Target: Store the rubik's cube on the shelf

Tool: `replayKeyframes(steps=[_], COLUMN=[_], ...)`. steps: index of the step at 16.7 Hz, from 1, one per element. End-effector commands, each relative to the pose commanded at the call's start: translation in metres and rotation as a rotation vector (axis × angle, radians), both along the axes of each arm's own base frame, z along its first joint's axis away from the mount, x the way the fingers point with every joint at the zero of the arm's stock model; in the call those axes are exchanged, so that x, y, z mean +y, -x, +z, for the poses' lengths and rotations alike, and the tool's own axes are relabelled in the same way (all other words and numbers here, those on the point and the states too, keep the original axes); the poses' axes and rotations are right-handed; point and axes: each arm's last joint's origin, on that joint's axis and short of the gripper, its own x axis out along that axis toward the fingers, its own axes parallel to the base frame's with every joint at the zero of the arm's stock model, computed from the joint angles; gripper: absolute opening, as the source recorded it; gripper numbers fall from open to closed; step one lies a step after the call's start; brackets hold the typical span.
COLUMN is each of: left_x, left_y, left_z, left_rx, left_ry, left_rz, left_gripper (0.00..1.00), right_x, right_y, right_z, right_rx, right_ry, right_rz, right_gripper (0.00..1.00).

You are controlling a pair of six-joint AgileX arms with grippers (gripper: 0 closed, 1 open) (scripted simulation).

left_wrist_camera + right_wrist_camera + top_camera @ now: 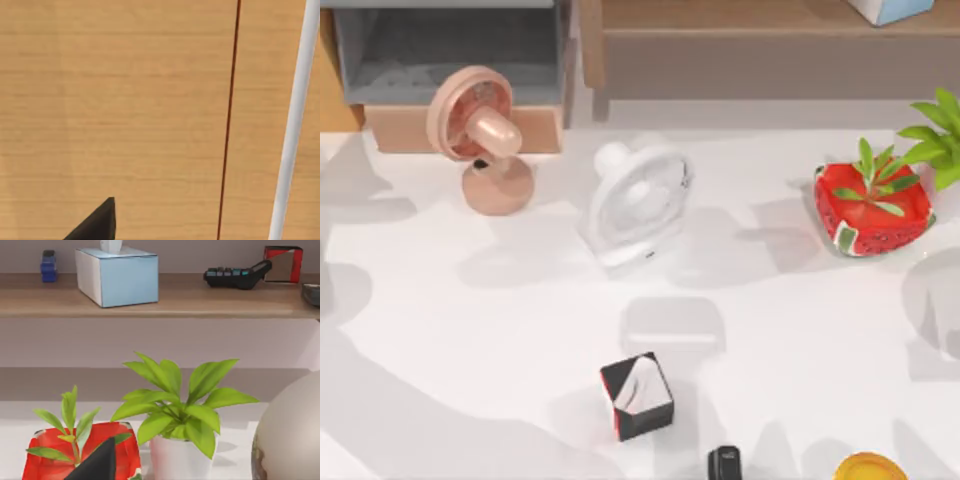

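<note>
A white table (440,300) seen from above, with a long brown wooden shelf (740,20) along its far edge; the shelf's long axis runs from the top view's left to its right, and its open front faces the table, so things can be slid in from the near side

Where the rubik's cube sits, and which way its faces point, I cannot tell from these views. The thing near the front middle of the table is a small black-and-red tissue box with a white tissue sticking out (not the cube to store)

The right wrist view looks level at the shelf over a red watermelon-patterned pot (80,450) and a leafy plant in a white pot (180,440). A pale blue tissue box (117,275) and a dark calculator (235,276) already stand on the board, with bare wood between them, a likely spot for a small cube

A dark tip of the right tool (97,462) pokes in low; the left tool (95,225) sits close against a light wood panel (125,100). Whether either tool is spread or pressed together I cannot tell

A pink fan (480,130) and a white fan (638,200) stand mid-table
</note>
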Motion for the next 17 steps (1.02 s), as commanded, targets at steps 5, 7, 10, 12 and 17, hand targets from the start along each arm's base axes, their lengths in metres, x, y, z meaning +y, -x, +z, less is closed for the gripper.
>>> replayKeyframes(steps=[5,7,10,12,17], left_x=[0.000,0.001,0.000,0.000,-0.001], left_y=[0.000,0.000,-0.012,-0.021,-0.025], left_z=[0.000,0.001,0.001,0.000,0.000], left_rx=[-0.002,-0.002,-0.002,-0.002,-0.002], left_ry=[-0.002,-0.001,-0.002,-0.002,-0.002], left_rz=[-0.001,0.004,-0.001,-0.001,-0.001], left_gripper=[1.00,1.00,1.00,1.00,1.00], right_x=[0.000,0.000,0.000,0.000,0.000], right_y=[0.000,0.000,0.000,0.000,0.000], right_z=[0.000,0.000,0.000,0.000,0.000], right_rx=[0.000,0.000,0.000,0.000,0.000], right_ry=[0.000,0.000,0.000,0.000,0.000], right_rz=[0.000,0.000,0.000,0.000,0.000], right_gripper=[1.00,1.00,1.00,1.00,1.00])
